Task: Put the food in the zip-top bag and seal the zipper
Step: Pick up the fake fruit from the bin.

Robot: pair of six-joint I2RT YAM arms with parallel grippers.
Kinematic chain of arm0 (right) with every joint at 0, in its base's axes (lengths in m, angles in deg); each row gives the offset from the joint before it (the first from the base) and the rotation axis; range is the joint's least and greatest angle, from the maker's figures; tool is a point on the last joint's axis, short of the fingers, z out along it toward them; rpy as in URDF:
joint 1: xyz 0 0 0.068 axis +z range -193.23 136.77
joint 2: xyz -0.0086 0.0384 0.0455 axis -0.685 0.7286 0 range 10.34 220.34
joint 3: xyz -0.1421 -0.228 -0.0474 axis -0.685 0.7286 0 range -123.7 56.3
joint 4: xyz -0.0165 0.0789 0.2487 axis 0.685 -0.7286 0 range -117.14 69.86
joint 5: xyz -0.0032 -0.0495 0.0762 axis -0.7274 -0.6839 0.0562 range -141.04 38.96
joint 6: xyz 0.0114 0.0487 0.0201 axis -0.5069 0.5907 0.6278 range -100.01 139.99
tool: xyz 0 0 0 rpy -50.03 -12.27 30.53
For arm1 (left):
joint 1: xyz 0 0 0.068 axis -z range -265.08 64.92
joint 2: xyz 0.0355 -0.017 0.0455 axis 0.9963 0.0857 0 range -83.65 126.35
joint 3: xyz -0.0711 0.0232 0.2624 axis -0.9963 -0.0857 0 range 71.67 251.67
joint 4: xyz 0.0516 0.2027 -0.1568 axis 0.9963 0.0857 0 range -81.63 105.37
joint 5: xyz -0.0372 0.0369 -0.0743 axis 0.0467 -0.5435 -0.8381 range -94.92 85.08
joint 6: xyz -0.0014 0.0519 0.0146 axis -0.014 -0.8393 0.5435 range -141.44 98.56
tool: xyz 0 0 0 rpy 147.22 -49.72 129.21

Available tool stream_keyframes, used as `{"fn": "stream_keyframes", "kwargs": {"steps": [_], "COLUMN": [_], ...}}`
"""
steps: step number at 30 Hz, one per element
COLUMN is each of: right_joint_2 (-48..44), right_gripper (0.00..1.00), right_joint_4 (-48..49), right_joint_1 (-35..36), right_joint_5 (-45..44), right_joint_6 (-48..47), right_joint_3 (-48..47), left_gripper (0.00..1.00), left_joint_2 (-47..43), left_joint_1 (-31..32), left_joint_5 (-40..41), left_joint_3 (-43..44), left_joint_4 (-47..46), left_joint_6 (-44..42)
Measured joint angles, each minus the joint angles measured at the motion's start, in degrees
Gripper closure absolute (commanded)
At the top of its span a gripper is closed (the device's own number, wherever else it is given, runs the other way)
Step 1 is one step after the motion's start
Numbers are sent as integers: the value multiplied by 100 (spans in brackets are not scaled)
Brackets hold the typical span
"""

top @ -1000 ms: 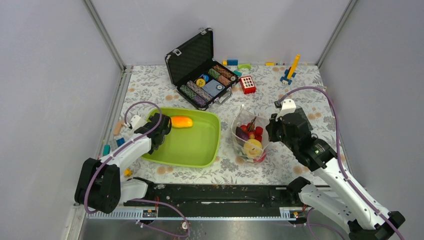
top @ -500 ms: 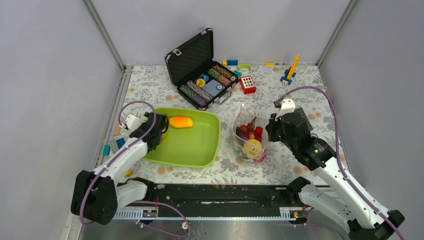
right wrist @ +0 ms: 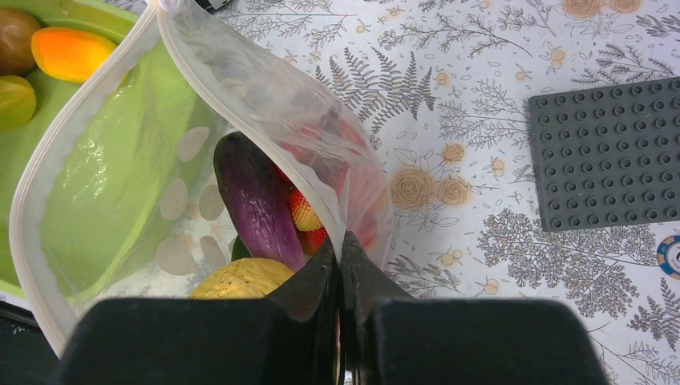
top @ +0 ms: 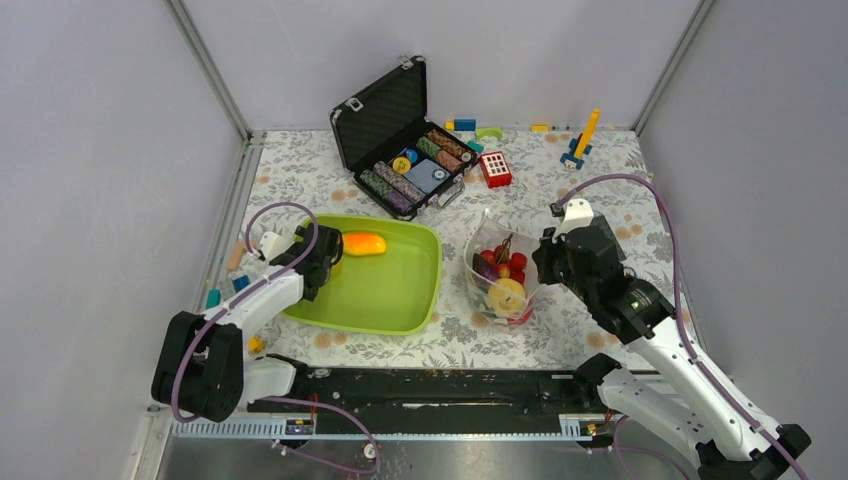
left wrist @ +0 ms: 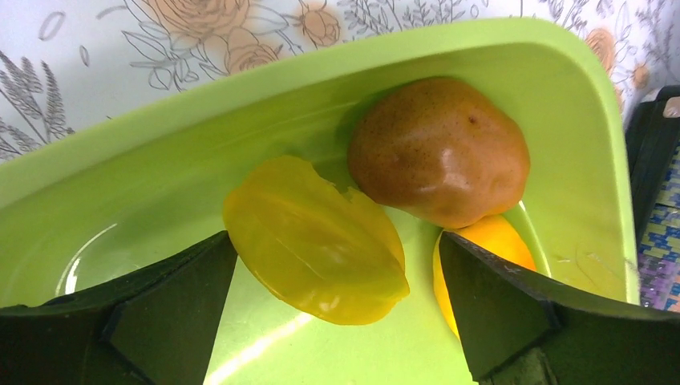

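Looking down from the overhead camera, I saw the left gripper over the far left corner of the green tray, which sat on the left half of the bench near its front edge. Its fingers stood wide apart and held nothing. Through the left wrist camera that gripper straddled a yellow fruit lying on the tray floor. A brown fruit touched the yellow one on its far side, and an orange fruit lay partly hidden beneath the brown one. I could not tell whether the fingers touched any of them.

The bag stood just right of the tray, towards the middle of the bench, with its mouth gaping. The right gripper was closed on the right side of that mouth. On the right wrist camera the right gripper pinched the bag at its rim, and the zipper curved around the opening, unsealed. Inside I made out a purple eggplant, red berries and a yellow fruit. A black chip case lay open towards the back edge.
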Motion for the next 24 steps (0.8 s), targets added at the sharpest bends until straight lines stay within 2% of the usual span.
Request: {"fn": "stream_keyframes", "kwargs": {"steps": [6,9,13,20,24], "right_joint_2": [46,68,118,164,179], "right_gripper": [95,95,95,95,95], "right_joint_4": [4,7,15,24,26], "right_joint_1": [0,0,0,0,0], "right_joint_5": [0,-2,-2,-4,-2], "right_joint_6": [0,0,0,0,0], "right_joint_3": [0,0,0,0,0], "left_gripper": [2,7,18,46,56], "left_joint_2": [496,599,708,778,778], "left_joint_1": [0,-7,-9,-11,-11], "left_joint_5": [-356,-402,-448,-581,-686], "left_joint_3": [-13,13,52,50,31], "left_joint_4": [-278,-494,-680,-785,-817], "left_joint_6": [-15,-33,-74,-109,-136]}}
